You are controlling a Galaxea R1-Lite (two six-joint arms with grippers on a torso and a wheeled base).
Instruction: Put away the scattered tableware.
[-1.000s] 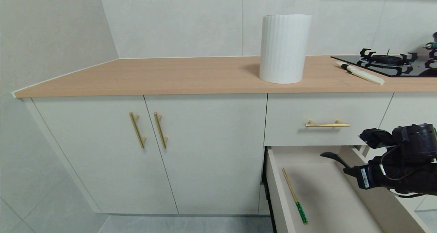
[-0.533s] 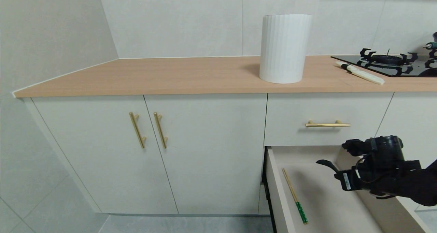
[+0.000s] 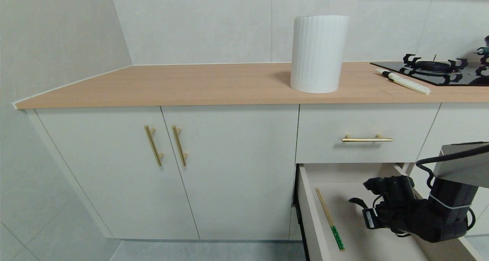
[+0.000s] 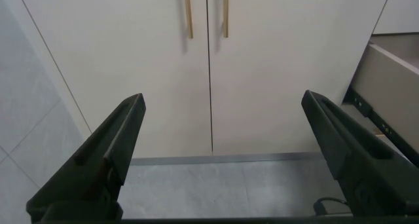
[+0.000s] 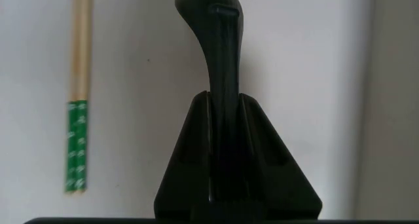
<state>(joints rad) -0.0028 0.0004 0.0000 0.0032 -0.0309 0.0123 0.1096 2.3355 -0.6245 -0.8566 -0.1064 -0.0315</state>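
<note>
Drawer (image 3: 308, 211), chopsticks (image 3: 329, 219) lengthwise, green ends frontward

Kitchen, gas hob (image 3: 435, 67), wooden countertop (image 3: 191, 85), cabinets (image 3: 164, 169)

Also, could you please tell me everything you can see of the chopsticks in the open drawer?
The chopsticks are a pair of slim, pale, wood-looking sticks with green patterned ends. They lie flat and side by side on the floor of the open drawer, close along its left wall, green ends toward the drawer front. Only the drawer floor touches them; the black utensil held in the right tool hangs beside them, apart.
</note>
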